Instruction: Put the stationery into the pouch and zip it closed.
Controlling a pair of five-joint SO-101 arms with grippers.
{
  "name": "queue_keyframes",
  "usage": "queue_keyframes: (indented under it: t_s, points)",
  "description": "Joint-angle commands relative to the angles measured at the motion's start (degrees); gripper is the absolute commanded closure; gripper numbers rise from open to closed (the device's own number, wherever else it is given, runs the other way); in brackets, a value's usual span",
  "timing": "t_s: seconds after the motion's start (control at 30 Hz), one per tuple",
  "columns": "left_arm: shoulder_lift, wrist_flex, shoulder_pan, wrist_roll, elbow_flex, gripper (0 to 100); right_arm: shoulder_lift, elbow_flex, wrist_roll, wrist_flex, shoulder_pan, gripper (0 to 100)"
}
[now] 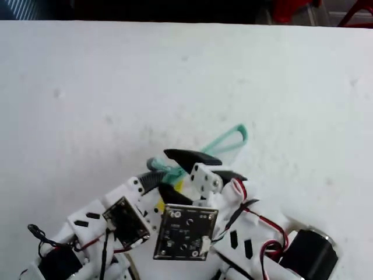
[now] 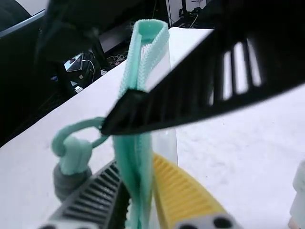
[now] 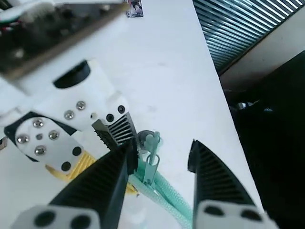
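Observation:
A mint-green zip pouch (image 1: pixel 224 142) lies on the white table (image 1: pixel 87 87) just ahead of both arms, its loop end farthest away. My left gripper (image 2: pixel 138 200) is shut on the pouch's zipper edge (image 2: pixel 143 95), pinched between a black ribbed finger (image 2: pixel 95 205) and a yellow one (image 2: pixel 183 195). In the high view the left gripper (image 1: pixel 152 181) sits at the pouch's near end. The mint zipper pull (image 3: pixel 151 155) hangs beside a grey knob (image 2: pixel 66 179). My right gripper (image 3: pixel 161 155) is open, one black finger on each side of the pull, and one finger (image 2: pixel 200 90) crosses over the pouch.
The table's far edge (image 1: pixel 186 22) borders a dark room. Bare white tabletop stretches to the left, right and beyond the pouch. Both arms' bodies and red-black wires (image 1: pixel 262 224) crowd the near edge.

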Motion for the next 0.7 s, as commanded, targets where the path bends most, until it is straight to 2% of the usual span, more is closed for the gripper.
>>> queue_keyframes:
  t_s: [0.0,0.2,0.4,0.47,0.57,0.67]
  points:
    - [0.5,-0.6,-0.8,-0.3,0.4,98,0.1,-0.2,-2.5,-0.1,-0.6,83.3]
    - [0.5,-0.6,-0.7,-0.3,0.4,98,2.1,3.2,-3.9,-2.4,-0.5,83.3]
    - [0.5,-0.4,-0.7,-0.3,0.4,98,5.7,4.3,-3.6,-4.7,2.9,83.8]
    - [0.5,-0.4,-0.7,-0.3,0.4,98,6.2,4.3,-3.3,-5.1,3.5,87.4]
    - [0.5,-0.4,-0.7,-0.3,0.4,98,6.2,4.7,-3.3,-6.8,4.5,98.3]
    - [0.5,-0.5,-0.9,-0.3,0.4,98,6.2,4.6,-3.3,-7.1,6.4,97.8]
